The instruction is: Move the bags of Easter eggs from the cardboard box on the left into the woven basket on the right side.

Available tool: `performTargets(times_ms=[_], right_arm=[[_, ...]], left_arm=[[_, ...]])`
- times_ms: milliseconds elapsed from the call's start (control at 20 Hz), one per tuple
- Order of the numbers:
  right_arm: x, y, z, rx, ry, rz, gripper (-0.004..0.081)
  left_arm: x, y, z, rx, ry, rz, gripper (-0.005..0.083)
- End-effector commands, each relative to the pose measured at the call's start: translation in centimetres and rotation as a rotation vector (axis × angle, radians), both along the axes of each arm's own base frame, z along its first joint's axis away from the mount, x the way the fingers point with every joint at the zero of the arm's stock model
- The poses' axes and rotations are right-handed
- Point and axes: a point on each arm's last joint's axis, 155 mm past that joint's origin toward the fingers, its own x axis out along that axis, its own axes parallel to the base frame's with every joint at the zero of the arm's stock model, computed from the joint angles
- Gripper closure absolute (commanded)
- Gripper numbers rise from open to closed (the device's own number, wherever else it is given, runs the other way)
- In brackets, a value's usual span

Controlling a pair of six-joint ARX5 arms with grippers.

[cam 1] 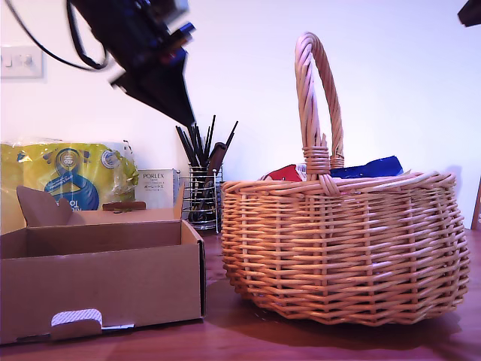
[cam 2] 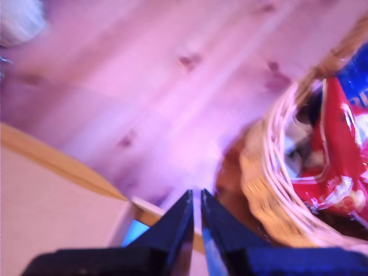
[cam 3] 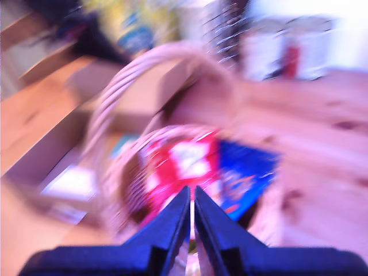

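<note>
The woven basket stands at the exterior view's right, holding a red bag and a blue bag that peek over its rim. The cardboard box sits at that view's left, its inside partly hidden. My first gripper hangs shut and empty, high over the gap between box and basket. Its wrist view shows the fingertips closed, the box edge, the basket rim and the red bag. My second gripper is shut above the basket's red bag and blue bag, in a blurred picture.
Behind the box stand a big yellow wrapped pack, a white Porlex box and a wire holder of black utensils. The wooden table shows between box and basket. A dark arm part sits at the exterior view's top right corner.
</note>
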Motion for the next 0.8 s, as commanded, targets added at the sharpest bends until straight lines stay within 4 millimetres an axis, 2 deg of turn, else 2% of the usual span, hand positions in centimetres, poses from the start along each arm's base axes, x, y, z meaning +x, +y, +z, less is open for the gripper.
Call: performTargets(times_ms=[0,150,250,550,750], right_arm=[[0.7,-1.0,1.0,0.01,-0.03,-0.062,0.0782],[1.5,-2.4,1.4,0.033,-0.04,-0.148,0.0782],[1.6,-2.4,1.7,0.038,-0.052,-0.15,0.0782],[1.0,-2.1,1.8,-0.062,-0.11,-0.09,0.0782],[-0.1,-2.2,2.2,-0.065,-0.133,-0.075,0.0782]], left_arm=[[-0.3,0.9,0.4,-0.024,-0.062,0.046,0.0795],[-1.7,3.3,0.6,-0.092,-0.164,0.122,0.0795],[-3.0,4.7,1.2,-0.155,-0.23,0.161,0.0795],[-8.8,8.3,2.5,-0.277,-0.373,0.231,0.0795],[-12.3,10.4,3.9,-0.366,-0.448,0.277,0.0795]])
